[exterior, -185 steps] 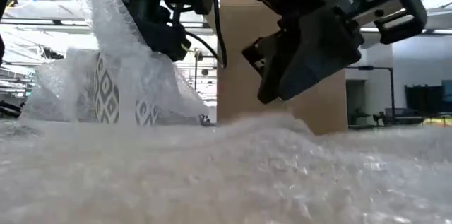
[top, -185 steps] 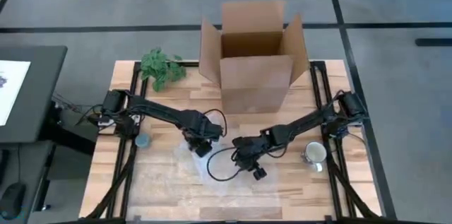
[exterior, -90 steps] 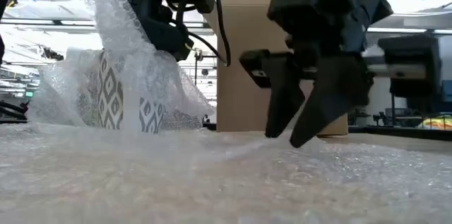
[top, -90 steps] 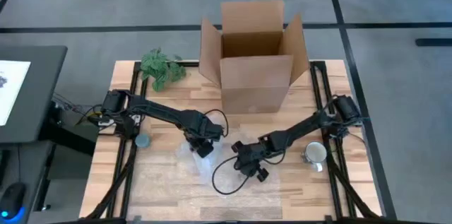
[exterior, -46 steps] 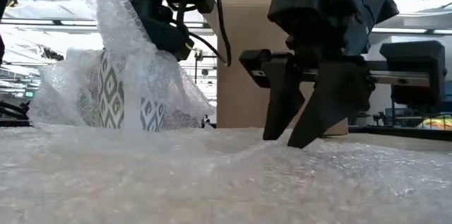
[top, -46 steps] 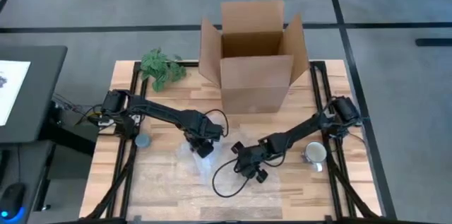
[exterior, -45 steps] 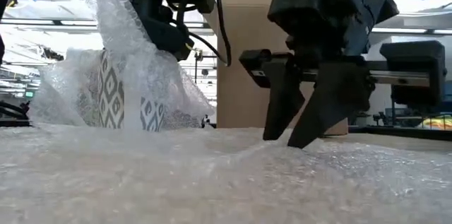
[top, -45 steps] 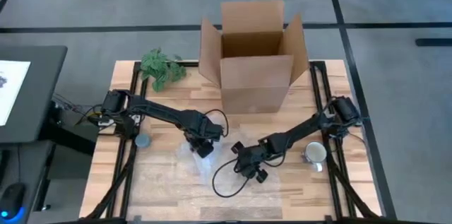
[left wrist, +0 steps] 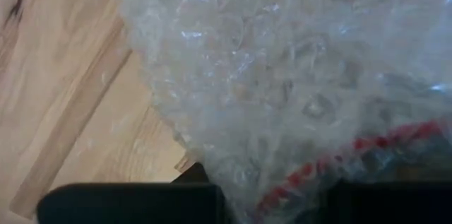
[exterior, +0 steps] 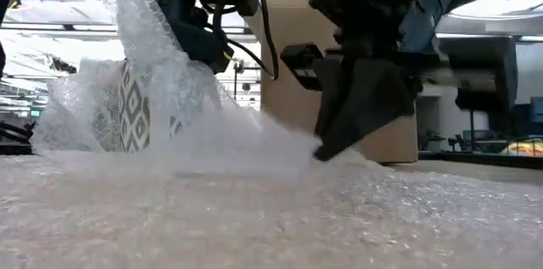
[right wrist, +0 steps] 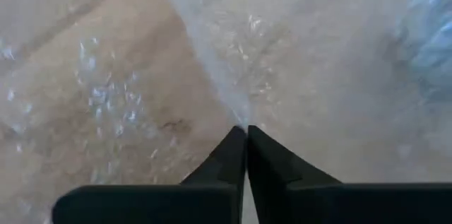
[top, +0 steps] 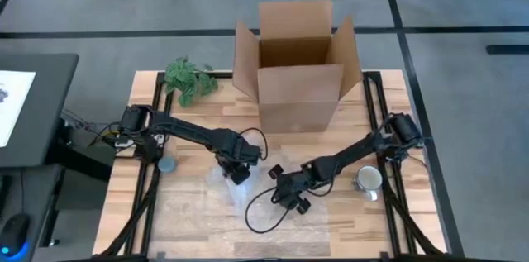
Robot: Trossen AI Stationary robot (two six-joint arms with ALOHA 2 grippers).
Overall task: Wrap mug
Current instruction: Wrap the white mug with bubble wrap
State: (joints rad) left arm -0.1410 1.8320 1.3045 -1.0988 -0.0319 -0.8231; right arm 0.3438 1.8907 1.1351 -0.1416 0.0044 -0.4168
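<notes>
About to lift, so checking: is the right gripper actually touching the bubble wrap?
Touching. In the right wrist view the right gripper has its fingers shut on a fold of the bubble wrap; the low view shows the sheet tented up to it.

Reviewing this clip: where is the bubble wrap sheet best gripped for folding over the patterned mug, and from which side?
Probably the raised fold of the bubble wrap, where the right gripper is shut on it. Come from above on the side away from the mug: flat sheet offers no edge, while the ridge fits between fingertips.

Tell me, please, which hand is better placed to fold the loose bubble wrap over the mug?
The right hand: it is pinching the free bubble wrap beside the mug, while the left hand holds wrap up above the mug.
</notes>
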